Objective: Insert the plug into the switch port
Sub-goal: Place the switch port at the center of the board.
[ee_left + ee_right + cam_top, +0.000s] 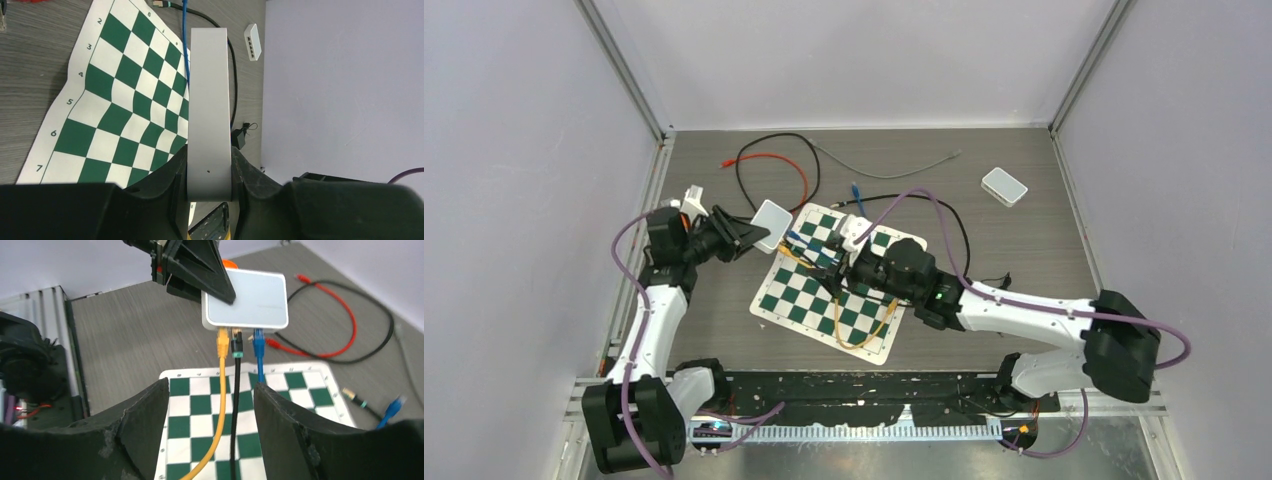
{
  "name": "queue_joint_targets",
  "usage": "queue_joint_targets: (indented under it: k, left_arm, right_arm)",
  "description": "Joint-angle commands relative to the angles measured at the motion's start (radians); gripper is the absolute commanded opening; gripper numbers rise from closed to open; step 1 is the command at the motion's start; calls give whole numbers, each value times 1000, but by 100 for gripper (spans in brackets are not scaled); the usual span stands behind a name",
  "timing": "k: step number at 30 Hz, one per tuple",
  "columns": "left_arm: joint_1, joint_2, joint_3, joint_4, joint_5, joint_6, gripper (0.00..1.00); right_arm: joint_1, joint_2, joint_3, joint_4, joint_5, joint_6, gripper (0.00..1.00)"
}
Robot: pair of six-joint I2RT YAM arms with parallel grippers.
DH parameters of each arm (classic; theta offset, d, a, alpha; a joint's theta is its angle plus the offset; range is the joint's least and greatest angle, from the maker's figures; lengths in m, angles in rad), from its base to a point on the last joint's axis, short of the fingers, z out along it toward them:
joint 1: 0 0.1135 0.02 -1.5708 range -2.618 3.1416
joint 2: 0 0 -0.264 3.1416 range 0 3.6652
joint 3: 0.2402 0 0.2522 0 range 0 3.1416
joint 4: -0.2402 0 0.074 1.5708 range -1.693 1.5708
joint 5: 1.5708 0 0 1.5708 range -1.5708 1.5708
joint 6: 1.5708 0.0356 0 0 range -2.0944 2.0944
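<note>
- Your left arm point(659, 310) reaches beside the chessboard mat point(796, 300); the left gripper point(749, 232) clamps the white switch point(772, 222).
- Your right gripper point(210, 390) faces the switch over the mat, fingers wide apart.
- Three plugs point(237, 344) are seated in its mat-side edge.

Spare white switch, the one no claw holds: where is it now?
In the top view the spare switch lies on the table at far right, beyond the chessboard mat, just right of the grey cable end.

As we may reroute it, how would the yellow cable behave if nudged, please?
Probably floppy: the yellow cable hangs from the switch and curves across the chessboard. It is thin, so likely light and easy to slide. Its plug looks seated, so a push may tug the switch held by the left gripper.
</note>
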Motion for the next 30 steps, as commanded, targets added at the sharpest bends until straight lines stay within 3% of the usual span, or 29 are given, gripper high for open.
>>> queue_joint_targets:
  k: [1,5,9,17,24,30]
  left_arm:
    - [9,-47,60,-13,-17,9,0]
    - [22,-56,136,-71,-18,18,0]
    - [24,-114,173,-92,-2,-63,0]
    - [49,-182,295,-140,-47,-66,0]
    - [115,-148,393,-206,-112,9,0]
    - [114,-88,386,-120,-80,7,0]
  right_arm:
    - [-1,-94,55,-320,110,279,68]
    - [-3,-190,82,-525,238,355,69]
    - [-38,-307,70,-677,424,389,70]
    - [-191,-440,36,-776,429,418,71]
    - [-207,-465,18,-804,443,397,71]
    - [-222,-466,-15,-799,479,474,76]
